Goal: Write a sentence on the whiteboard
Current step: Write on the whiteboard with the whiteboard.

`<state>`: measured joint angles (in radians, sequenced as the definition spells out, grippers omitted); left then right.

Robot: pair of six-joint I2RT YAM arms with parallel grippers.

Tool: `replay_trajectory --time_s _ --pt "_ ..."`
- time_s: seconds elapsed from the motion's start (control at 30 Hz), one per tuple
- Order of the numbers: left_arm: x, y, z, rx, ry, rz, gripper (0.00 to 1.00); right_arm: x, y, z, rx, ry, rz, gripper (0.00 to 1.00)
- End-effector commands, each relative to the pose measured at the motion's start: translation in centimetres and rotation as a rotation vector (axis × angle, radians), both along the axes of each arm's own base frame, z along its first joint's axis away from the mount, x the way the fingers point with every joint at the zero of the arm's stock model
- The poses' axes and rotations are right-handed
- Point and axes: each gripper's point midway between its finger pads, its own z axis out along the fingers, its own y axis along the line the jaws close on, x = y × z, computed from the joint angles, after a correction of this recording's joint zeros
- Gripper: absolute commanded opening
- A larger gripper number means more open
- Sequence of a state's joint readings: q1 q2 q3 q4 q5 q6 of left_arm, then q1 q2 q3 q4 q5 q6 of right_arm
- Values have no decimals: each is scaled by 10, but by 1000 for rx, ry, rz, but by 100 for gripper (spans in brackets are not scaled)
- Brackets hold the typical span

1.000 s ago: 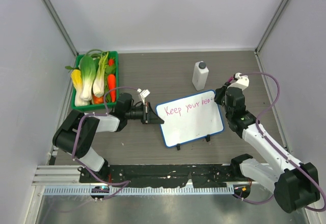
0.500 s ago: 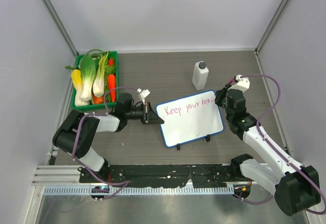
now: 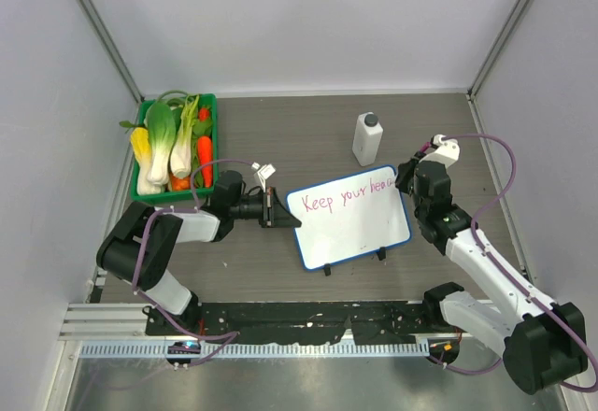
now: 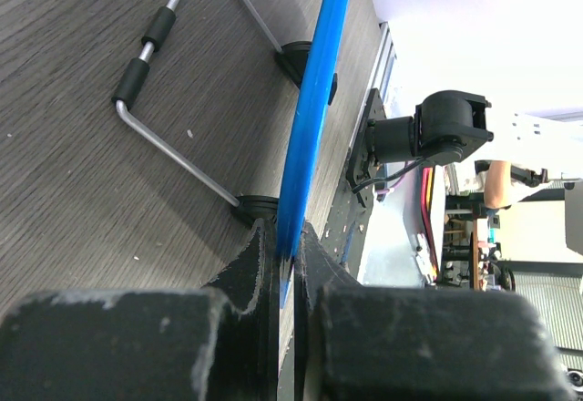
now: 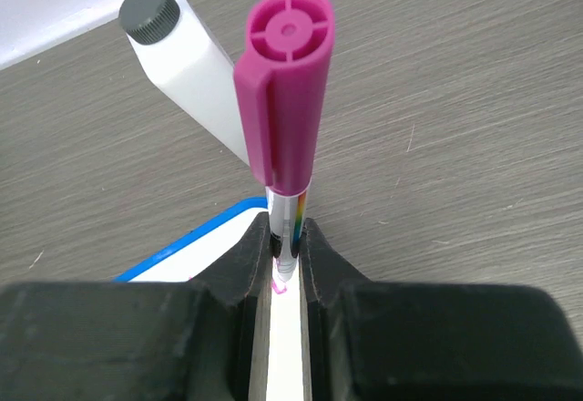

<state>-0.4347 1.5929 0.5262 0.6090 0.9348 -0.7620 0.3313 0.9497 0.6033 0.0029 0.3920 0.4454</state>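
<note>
From above, the board (image 3: 350, 219) stands tilted mid-table (image 3: 308, 131), the sentence (image 3: 341, 194) "Keep your hea…" running along its top. The left fingers (image 3: 272, 211) meet its left edge and the right fingers (image 3: 405, 179) its upper right corner, with a bottle (image 3: 367, 138) just behind.

In the left wrist view, the fingers (image 4: 250, 264) are clamped on the board's blue rim (image 4: 314, 118).

In the right wrist view, the fingers (image 5: 250, 255) pinch a pink marker (image 5: 282, 100) at the board (image 5: 200, 251), its tip hidden by the jaws.

The sentence (image 3: 344, 194) ends in the letters "hea…". The jaws hide the marker (image 5: 284, 100) tip; in the left wrist view, the whiteboard (image 4: 314, 109) face is turned out of view.
</note>
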Motion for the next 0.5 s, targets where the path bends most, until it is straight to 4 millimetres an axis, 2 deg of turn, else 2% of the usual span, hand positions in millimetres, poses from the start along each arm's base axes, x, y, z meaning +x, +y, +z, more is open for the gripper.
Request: replay_trajectory --time_s 0.0,0.1,0.23,0.33,0.47 --pt "-14 1 -26 72 65 -12 0 10 -6 41 0 -101 -32 1" --pt "-14 2 -26 73 64 -9 0 15 -5 55 3 -130 -31 2" --pt "-13 1 -25 71 60 -9 0 24 -4 61 -3 -135 -34 1" --pt "-14 1 -25 72 61 -9 0 32 -2 61 0 -132 -34 1" --pt "-13 1 -24 71 59 -8 0 36 -4 51 -14 -104 -42 1"
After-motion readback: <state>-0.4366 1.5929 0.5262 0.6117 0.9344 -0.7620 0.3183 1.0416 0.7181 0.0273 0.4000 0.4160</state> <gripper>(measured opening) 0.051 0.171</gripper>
